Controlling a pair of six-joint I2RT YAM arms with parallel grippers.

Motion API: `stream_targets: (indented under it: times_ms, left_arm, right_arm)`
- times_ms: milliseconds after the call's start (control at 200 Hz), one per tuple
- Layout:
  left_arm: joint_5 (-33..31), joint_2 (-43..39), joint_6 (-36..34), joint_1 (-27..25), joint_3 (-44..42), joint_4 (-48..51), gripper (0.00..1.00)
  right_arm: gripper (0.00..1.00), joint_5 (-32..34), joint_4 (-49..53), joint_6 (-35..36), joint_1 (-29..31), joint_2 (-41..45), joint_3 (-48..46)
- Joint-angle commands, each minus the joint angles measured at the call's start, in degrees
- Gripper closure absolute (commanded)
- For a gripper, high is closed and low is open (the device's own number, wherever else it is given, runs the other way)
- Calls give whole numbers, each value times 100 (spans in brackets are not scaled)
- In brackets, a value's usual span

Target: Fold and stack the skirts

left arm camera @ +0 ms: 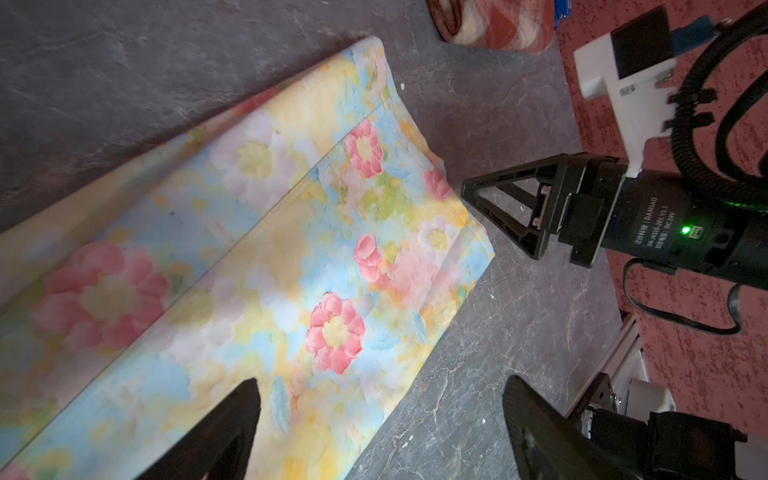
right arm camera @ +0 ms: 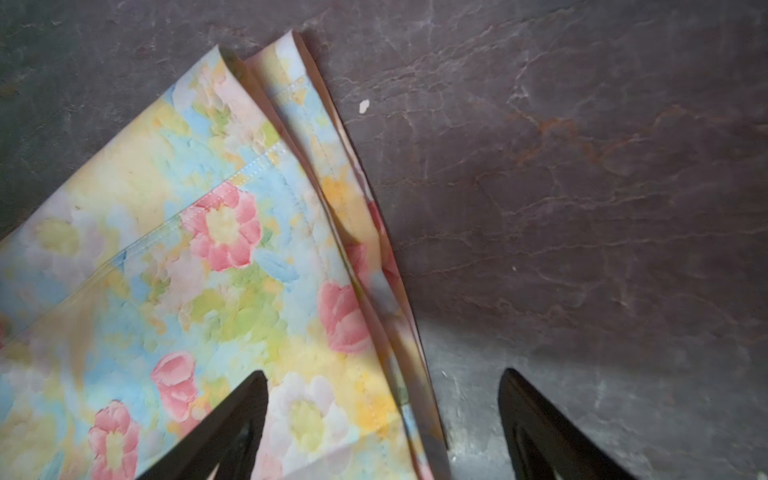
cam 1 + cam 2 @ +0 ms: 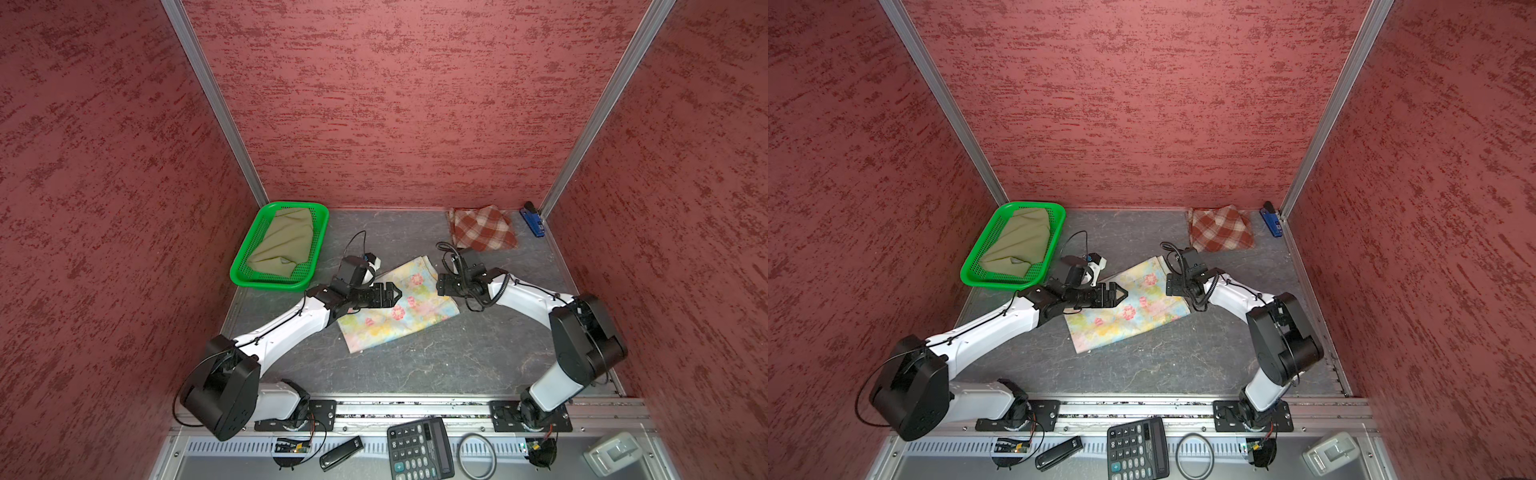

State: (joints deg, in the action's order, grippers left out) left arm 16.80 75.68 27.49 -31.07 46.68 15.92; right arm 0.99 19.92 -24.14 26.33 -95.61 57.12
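A pastel floral skirt (image 3: 405, 309) (image 3: 1133, 313) lies folded flat mid-table. My left gripper (image 3: 395, 293) (image 3: 1121, 293) hovers open over its left part; in the left wrist view its jaws (image 1: 380, 415) straddle the skirt's (image 1: 291, 249) long edge and hold nothing. My right gripper (image 3: 441, 286) (image 3: 1173, 286) is open at the right end, its jaws (image 2: 382, 399) straddling the layered edge (image 2: 208, 270) without gripping. A folded plaid skirt (image 3: 482, 228) (image 3: 1221, 229) lies at the back right. An olive skirt (image 3: 282, 243) (image 3: 1015, 241) is bunched in the basket.
A green mesh basket (image 3: 266, 284) stands at the back left. A blue stapler (image 3: 532, 220) lies in the back right corner. Below the front rail are a calculator (image 3: 419, 451), a cable ring (image 3: 477, 455) and a small black device (image 3: 340, 453). Red walls enclose three sides.
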Motion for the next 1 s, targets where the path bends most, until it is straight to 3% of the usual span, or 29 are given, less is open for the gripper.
stream_targets:
  times_ms: [0,145,306,616,741,857,997]
  left_arm:
    - [-537,75,216,37,-153,414,8]
    - [-707,364,319,88,-86,338,8]
    - [-797,559,231,101,201,433,8]
    - [-611,306,511,756,513,835,5]
    - [-529,127,531,961,479,980,5]
    - [-655,12,508,1032,449,1269,5]
    - [-927,-280,610,1239,300,1708,5]
  right_arm:
    - [14,145,67,103,113,-294,196]
    - [17,325,170,-164,263,-344,-139]
    - [30,653,441,-935,324,-7,-688]
    - [34,727,825,-1496,364,1013,-1426]
    - [35,836,868,-1336,365,1203,-1108]
    - [34,591,541,-756,364,1199,-475]
    - [35,68,306,-68,360,382,582]
